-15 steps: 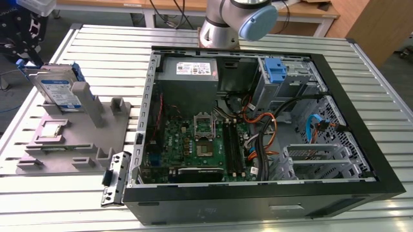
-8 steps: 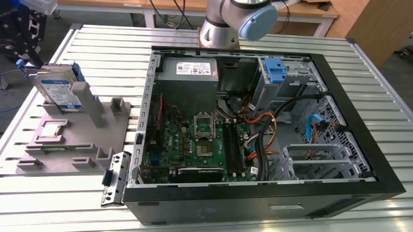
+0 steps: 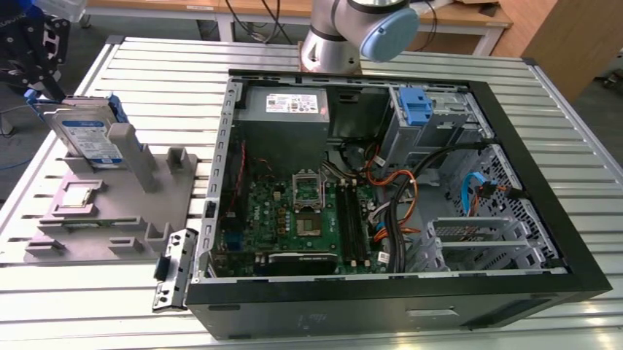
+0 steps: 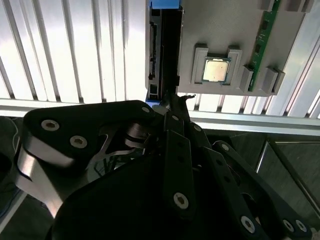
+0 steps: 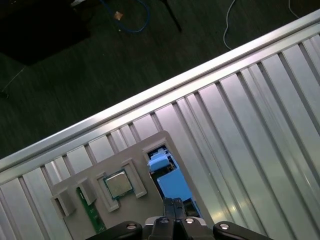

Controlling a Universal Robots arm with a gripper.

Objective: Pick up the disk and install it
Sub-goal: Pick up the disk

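The gripper (image 3: 49, 86) hangs over the end of the grey fixture plate (image 3: 146, 197) that lies farthest from the open computer case (image 3: 389, 182). In both wrist views its two black fingers (image 5: 173, 202) are pressed together with at most a hairline gap, and nothing is visible between them.

The disk (image 3: 86, 135) stands upright on edge in a slot of the plate, with its labelled face and blue carrier frame showing. In the second wrist view the disk (image 4: 162, 50) appears edge-on, with the fingertips (image 4: 175, 102) just at its near end. They may be touching the blue frame there, but the angle leaves that unsure. In the first wrist view the blue top of the disk (image 5: 172, 187) sits directly under the fingertips.

On the same plate, beside the disk's slot, a processor chip (image 4: 216, 69) lies in a square pocket. A green memory stick (image 4: 262, 45) lies just beyond the chip.
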